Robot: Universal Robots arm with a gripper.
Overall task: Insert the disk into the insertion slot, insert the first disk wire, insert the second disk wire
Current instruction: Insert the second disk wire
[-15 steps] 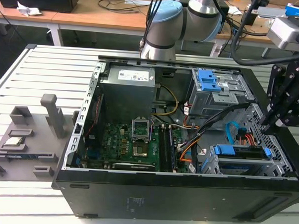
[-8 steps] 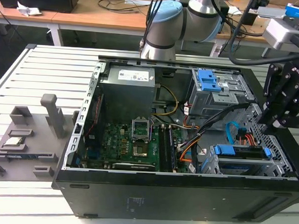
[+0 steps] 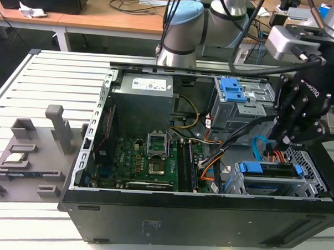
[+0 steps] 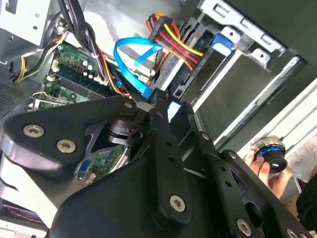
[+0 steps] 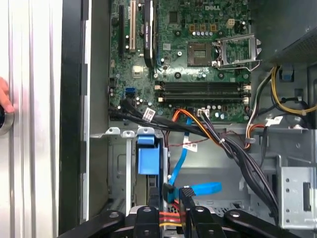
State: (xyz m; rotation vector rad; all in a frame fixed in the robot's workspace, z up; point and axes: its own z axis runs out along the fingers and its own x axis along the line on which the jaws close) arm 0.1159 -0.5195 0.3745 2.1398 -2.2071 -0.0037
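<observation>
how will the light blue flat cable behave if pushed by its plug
Likely floppy: the light blue cable curves in a loose loop, so it may buckle rather than push straight. Probably light, being thin and flat.

Disk in insertion slot; motherboard toward the exterior view's left.

In the exterior view the grey arm stands at 12 o'clock and bends over toward 3 o'clock, where its black claw hangs pointing down. In both wrist views its fingers pinch the plug of a blue cable.
</observation>
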